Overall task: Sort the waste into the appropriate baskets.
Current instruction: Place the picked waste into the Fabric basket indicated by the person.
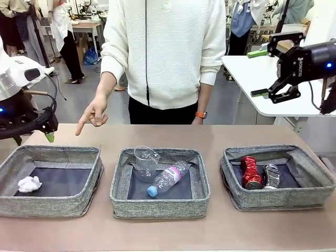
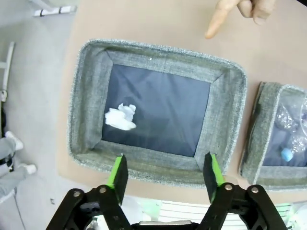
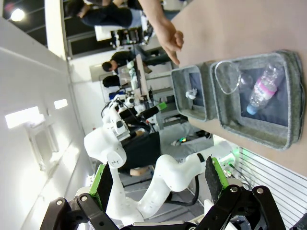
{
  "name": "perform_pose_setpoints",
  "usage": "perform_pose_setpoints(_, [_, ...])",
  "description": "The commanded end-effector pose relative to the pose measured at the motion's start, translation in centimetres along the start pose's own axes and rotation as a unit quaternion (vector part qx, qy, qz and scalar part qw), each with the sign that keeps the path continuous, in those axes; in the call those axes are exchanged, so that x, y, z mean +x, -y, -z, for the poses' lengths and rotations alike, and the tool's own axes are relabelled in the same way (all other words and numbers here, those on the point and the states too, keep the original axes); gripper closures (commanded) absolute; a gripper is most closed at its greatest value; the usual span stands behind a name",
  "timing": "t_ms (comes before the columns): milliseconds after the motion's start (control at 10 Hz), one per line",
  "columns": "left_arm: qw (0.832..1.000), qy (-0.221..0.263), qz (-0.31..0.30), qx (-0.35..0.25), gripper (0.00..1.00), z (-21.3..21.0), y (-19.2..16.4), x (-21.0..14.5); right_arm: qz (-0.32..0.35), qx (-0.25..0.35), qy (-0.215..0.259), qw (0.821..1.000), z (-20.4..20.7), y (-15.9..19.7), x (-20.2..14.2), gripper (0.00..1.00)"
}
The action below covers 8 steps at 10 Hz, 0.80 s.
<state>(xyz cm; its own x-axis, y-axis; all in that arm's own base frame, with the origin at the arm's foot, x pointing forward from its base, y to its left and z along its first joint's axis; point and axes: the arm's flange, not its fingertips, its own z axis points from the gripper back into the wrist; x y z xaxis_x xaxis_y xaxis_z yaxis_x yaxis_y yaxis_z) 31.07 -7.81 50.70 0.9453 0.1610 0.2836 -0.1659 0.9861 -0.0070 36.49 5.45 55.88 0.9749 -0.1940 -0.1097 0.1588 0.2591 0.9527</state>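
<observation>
Three grey baskets stand in a row. The left basket [image 1: 52, 202] [image 2: 153, 165] holds the white paper ball [image 1: 29, 184] [image 2: 121, 117]. My left gripper [image 1: 48, 135] [image 2: 164, 172] hangs open above that basket, with nothing between its fingers. In the middle basket [image 1: 160, 206] [image 3: 254, 129] lie the clear cup [image 1: 146, 157] [image 3: 228, 76] and the blue-capped bottle [image 1: 167, 178] [image 3: 263, 88]. The right basket [image 1: 278, 198] contains the red can [image 1: 251, 172] and the crushed silver can [image 1: 271, 176]. My right gripper [image 1: 262, 73] [image 3: 158, 182] is raised high at the right, open and empty.
A person stands at the far side, one hand [image 1: 93, 115] [image 2: 240, 12] pointing down at the table behind the left basket. A white table [image 1: 262, 79] stands behind my right gripper. Bare tabletop [image 1: 168, 233] runs in front of the baskets.
</observation>
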Motion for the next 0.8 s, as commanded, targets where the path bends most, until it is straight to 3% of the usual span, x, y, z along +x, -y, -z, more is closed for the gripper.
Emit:
perform_pose_setpoints(0, [1.0, 0.001, -0.008, -0.024, 0.0, 1.5, -0.8, -2.6, 0.006, 0.016, 0.001, 1.0, 0.1, -0.4, 0.0, 0.0])
perform_pose_setpoints(100, [0.999, -0.004, -0.015, -0.041, 0.0, 1.1, -0.6, -2.4, 0.006, 0.016, 0.001, 1.0, 0.1, -0.4, 0.0, 0.0])
perform_pose_setpoints(300, [0.988, -0.042, -0.059, -0.138, 0.0, -1.0, -0.2, -1.2, 0.006, 0.016, 0.001, 1.0, 0.1, -0.4, 0.0, 0.0])
perform_pose_setpoints(400, [0.946, -0.083, -0.122, -0.287, 0.0, -2.7, -0.9, 0.4, 0.006, 0.016, 0.001, 1.0, 0.1, -0.4, 0.0, 0.0])
perform_pose_setpoints(500, [0.896, -0.105, -0.165, -0.398, 0.0, -4.1, -1.6, 1.7, 0.006, 0.016, 0.001, 1.0, 0.1, -0.4, 0.0, 0.0])
perform_pose_setpoints(600, [0.868, -0.095, -0.194, -0.447, 0.0, -5.0, -2.3, 2.8, 0.006, 0.016, 0.001, 1.0, 0.1, -0.4, 0.0, 0.0])
perform_pose_setpoints(700, [0.85, -0.076, -0.203, -0.479, 0.0, -5.2, -3.5, 3.6, 0.006, 0.016, 0.001, 1.0, 0.1, -0.4, 0.0, 0.0])
